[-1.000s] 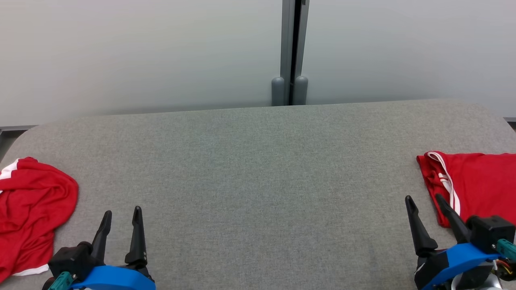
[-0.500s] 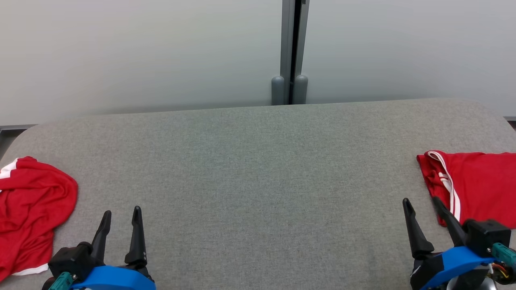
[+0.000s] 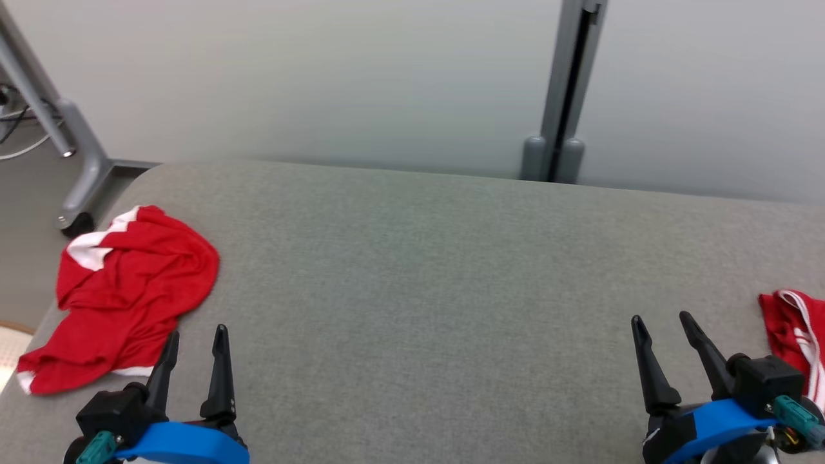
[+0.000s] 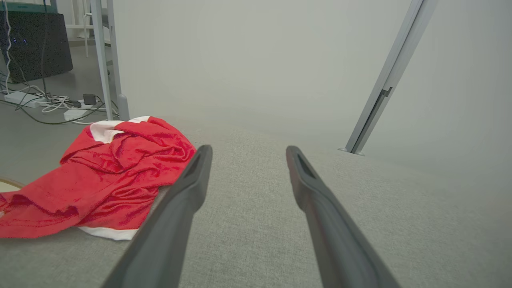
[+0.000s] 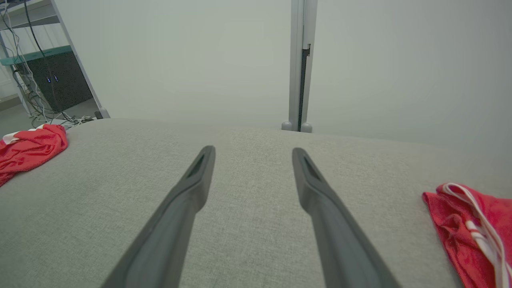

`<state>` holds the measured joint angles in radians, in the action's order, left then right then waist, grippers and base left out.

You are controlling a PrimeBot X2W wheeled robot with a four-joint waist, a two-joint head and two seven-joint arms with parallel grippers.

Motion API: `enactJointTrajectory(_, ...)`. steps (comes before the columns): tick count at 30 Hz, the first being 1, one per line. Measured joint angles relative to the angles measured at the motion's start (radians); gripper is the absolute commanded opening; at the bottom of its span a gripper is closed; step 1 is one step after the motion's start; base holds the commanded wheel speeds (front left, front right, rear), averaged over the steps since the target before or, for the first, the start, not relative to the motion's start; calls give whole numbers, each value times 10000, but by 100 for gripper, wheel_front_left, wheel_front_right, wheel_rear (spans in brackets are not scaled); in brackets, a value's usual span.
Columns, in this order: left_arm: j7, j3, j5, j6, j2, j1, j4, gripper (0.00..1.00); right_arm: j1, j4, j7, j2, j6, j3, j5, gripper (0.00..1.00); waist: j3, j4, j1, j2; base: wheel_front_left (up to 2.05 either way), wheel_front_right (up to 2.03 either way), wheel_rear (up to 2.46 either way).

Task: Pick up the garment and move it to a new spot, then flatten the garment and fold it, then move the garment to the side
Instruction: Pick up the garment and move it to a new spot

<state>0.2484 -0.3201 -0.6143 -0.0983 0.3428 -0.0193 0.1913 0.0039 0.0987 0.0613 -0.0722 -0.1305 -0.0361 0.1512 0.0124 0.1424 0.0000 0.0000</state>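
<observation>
Red garment crumpled, floor cables in left wrist view

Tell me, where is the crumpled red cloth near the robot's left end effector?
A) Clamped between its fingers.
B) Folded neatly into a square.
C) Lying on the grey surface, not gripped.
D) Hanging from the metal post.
C: the red garment lies rumpled on the grey surface beside the left end effector, whose jaws stand open and empty.
</observation>
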Motion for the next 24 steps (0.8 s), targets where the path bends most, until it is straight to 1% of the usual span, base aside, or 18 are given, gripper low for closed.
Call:
enactJointTrajectory(9,-113,58,-21,-155,184,221,-224,100,-51,236,255,48,-2,307,-27,100,61,1746,0,0,0,0,0)
enactJointTrajectory(14,-169,125,-96,-236,247,376,-303,100,-112,349,295,56,0,510,-86,100,18,2559,0,0,0,0,0)
enactJointTrajectory(19,-176,146,-123,-261,270,471,-347,100,-126,376,282,63,0,604,-104,100,-45,3140,0,0,0,0,0)
enactJointTrajectory(24,-173,153,-186,-309,280,569,-366,100,-130,403,276,56,0,652,-130,100,-93,3400,0,0,0,0,0)
